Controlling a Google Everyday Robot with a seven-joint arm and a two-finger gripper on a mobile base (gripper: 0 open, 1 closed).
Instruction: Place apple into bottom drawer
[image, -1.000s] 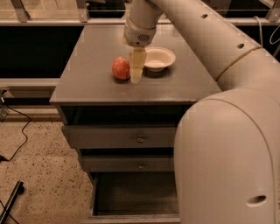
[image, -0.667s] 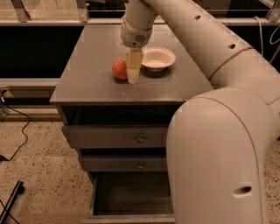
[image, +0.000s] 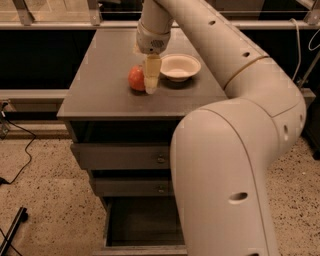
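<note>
Tool (image: 151, 87) edged closer — just beside apple (image: 135, 78), on the bowl (image: 181, 67) side, grip unclear.

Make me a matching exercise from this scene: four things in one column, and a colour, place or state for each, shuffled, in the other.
Column 1
1. apple
2. bowl
3. bottom drawer
4. gripper

Column 2
A. cream, sitting on the cabinet top
B. pulled open, lowest of the three drawers
C. red-orange, sitting on the cabinet top
D. down at the cabinet top, close beside the apple, between it and the bowl

Pairs: 1-C, 2-A, 3-B, 4-D
</note>
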